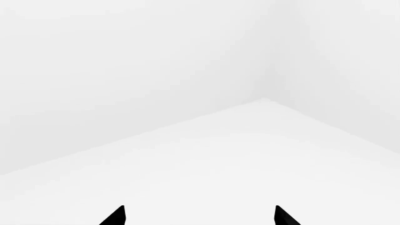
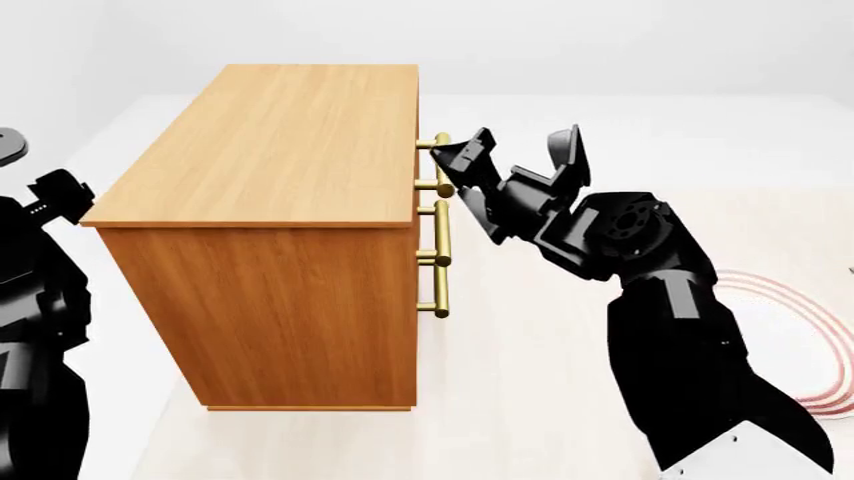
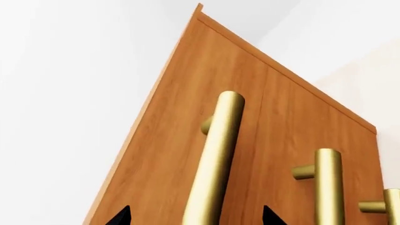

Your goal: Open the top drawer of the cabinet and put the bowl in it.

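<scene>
The orange-brown cabinet (image 2: 280,150) stands with its drawer fronts facing right in the head view, all shut. My right gripper (image 3: 195,215) is open, and its fingertips straddle the brass bar handle (image 3: 218,154) of the top drawer (image 3: 162,150) without closing on it. In the head view that gripper (image 2: 451,165) sits against the uppermost handle (image 2: 430,187). My left gripper (image 1: 200,216) is open and holds nothing, facing a white floor and wall corner. The bowl is out of view.
Two lower brass handles (image 3: 328,187) (image 3: 390,206) lie below the top one. A flat plate with red rings (image 2: 830,340) shows at the right edge on the floor. My left arm (image 2: 40,290) stands left of the cabinet.
</scene>
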Motion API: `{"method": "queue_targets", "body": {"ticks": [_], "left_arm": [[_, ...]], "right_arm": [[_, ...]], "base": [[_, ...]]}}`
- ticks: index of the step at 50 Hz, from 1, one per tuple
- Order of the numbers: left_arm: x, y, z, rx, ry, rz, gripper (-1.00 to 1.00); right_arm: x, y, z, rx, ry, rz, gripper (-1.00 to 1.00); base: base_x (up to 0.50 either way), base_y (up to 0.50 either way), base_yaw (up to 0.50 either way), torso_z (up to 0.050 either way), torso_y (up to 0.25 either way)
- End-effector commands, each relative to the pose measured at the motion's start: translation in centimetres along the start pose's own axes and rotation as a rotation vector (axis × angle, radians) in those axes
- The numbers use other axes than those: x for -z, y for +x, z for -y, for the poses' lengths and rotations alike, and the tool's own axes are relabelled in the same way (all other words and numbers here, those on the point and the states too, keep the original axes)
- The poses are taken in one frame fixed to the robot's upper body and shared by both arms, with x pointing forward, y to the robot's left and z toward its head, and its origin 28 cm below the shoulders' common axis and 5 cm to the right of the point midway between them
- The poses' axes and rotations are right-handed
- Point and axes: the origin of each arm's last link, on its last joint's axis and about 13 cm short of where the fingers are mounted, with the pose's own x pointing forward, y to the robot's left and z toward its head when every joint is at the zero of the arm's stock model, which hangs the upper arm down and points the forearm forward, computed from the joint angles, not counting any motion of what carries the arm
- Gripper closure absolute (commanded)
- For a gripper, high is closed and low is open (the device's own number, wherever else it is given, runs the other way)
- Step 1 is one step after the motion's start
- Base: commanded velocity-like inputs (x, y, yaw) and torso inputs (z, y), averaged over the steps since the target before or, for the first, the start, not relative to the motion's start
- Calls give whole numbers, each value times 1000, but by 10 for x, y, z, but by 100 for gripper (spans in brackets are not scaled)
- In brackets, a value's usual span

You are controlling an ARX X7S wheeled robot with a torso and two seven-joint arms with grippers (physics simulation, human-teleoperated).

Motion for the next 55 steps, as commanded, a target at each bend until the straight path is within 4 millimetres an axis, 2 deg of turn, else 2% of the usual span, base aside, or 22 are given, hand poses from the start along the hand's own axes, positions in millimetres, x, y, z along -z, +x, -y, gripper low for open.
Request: {"method": "queue_targets", "body": {"ticks": [1,16,17,37,55], "left_arm": [[1,0,-1,-4,1,-1,-100],[1,0,-1,-4,0,-3,-100],[1,0,-1,-4,0,-4,-100],[1,1,-2,-10,-1,-4,-100],[4,2,-6,-23,-4,-11,-100]], "right_arm": [[5,3,-1,-15,4,-24,-100],[14,6,2,-15,1,-51,-100],[14,6,3,-11,1,-48,100],[13,5,6,29,-23,-30,100],[-17,-16,11,62,-30,59,100]], "base": [[0,0,0,0,0],[0,0,0,0,0],[0,0,0,0,0],[0,0,0,0,0],[1,0,0,0,0]]}}
